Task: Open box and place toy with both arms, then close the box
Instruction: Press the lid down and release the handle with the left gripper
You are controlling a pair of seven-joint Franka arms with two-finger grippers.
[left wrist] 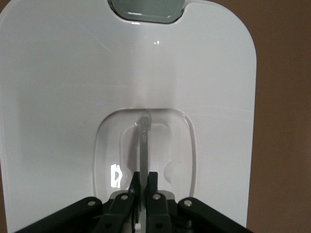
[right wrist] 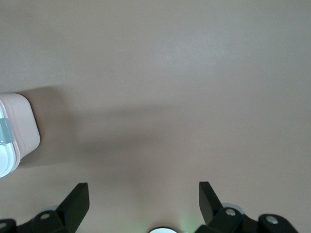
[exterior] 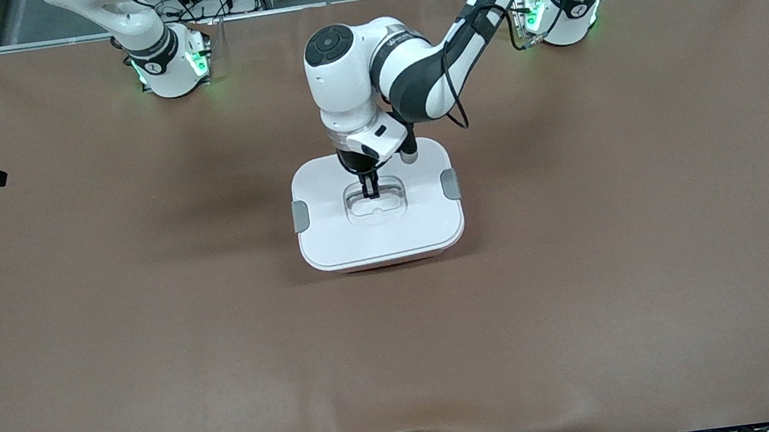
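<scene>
With the box sitting lidded mid-worktop and no toy in sight, the left pincer is clamped on the lid's clear handle while the right pincer waits spread wide over bare cloth, so I'd say either opening or closing.

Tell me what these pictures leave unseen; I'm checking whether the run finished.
- Toy: in no view; the white lid covers the box, so its contents are hidden.
- Right gripper: partly outside the front view's left edge; only its open fingers show in the right wrist view, over the bare table.
- Left gripper: shut on the clear handle; the handle's part between its fingers is hidden.
</scene>
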